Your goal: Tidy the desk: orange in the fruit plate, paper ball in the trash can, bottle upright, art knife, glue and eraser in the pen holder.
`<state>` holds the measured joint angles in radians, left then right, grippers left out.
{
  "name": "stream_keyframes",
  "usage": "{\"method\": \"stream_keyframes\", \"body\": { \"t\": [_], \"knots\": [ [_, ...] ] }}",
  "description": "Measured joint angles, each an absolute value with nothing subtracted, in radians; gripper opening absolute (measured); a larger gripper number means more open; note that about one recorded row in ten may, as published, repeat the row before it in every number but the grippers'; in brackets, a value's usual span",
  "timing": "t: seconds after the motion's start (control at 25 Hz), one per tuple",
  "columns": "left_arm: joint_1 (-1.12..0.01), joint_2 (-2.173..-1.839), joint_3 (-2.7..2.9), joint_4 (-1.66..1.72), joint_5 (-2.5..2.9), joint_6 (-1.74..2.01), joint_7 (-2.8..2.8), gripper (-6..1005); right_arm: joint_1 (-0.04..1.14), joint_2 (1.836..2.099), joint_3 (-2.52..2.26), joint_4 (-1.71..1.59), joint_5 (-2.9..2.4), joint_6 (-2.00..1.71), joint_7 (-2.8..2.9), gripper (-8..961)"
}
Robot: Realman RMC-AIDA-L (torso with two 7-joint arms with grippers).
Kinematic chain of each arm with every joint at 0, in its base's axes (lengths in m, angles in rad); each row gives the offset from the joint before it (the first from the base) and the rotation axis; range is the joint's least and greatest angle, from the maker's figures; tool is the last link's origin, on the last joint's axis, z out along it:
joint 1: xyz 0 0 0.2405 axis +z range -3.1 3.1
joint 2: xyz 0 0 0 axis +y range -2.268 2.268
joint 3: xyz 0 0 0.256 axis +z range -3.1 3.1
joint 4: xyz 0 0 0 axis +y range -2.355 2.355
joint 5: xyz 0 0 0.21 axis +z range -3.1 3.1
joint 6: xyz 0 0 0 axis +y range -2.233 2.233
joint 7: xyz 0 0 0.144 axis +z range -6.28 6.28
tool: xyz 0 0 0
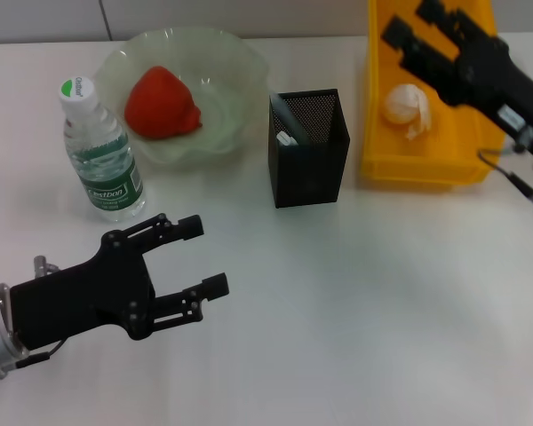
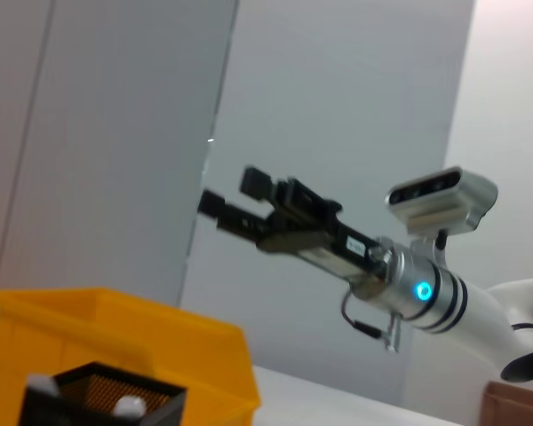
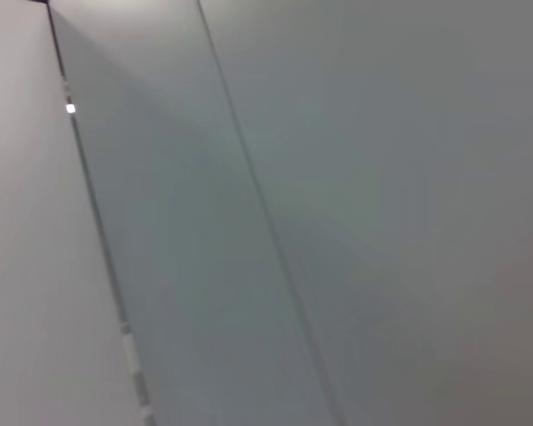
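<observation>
A red-orange fruit, the orange [image 1: 163, 104], lies in the green glass fruit plate [image 1: 240, 62] at the back left. The bottle [image 1: 102, 155] stands upright in front of the plate. A crumpled white paper ball [image 1: 407, 106] rests inside the yellow trash can [image 1: 426, 169] at the back right. The black mesh pen holder [image 1: 311, 169] stands mid-table with something white [image 1: 289, 139] inside; which item it is cannot be told. My left gripper [image 1: 209, 256] hovers open and empty at the front left. My right gripper [image 1: 413, 19] hangs open over the trash can, and shows as the right gripper [image 2: 229, 191] in the left wrist view.
The left wrist view shows the trash can's rim [image 2: 160, 346] and the pen holder's top [image 2: 89, 395] before a grey wall. The right wrist view shows only wall. White tabletop [image 1: 364, 311] spreads across the front and right.
</observation>
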<state>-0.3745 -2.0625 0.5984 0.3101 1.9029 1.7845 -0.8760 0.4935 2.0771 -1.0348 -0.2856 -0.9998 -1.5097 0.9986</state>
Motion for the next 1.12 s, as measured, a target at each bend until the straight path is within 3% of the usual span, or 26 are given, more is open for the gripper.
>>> {"method": "stream_keyframes", "body": {
  "t": [0.16,0.44,1.12],
  "knots": [
    [-0.398,-2.060,0.604,0.317,1.922,1.798,-0.875,800,0.408,2.059,-1.032,-0.385,-1.184,-1.611,1.105,812],
    [-0.419,-2.057,0.605,0.331,1.963,1.798,-0.903,800,0.399,2.009,-1.026,-0.409,-1.531,-1.708,1.128,812],
    [-0.467,-2.043,0.606,0.385,2.124,1.824,-0.982,800,0.435,2.005,-1.015,-0.471,-1.797,-1.692,1.070,813]
  ]
}}
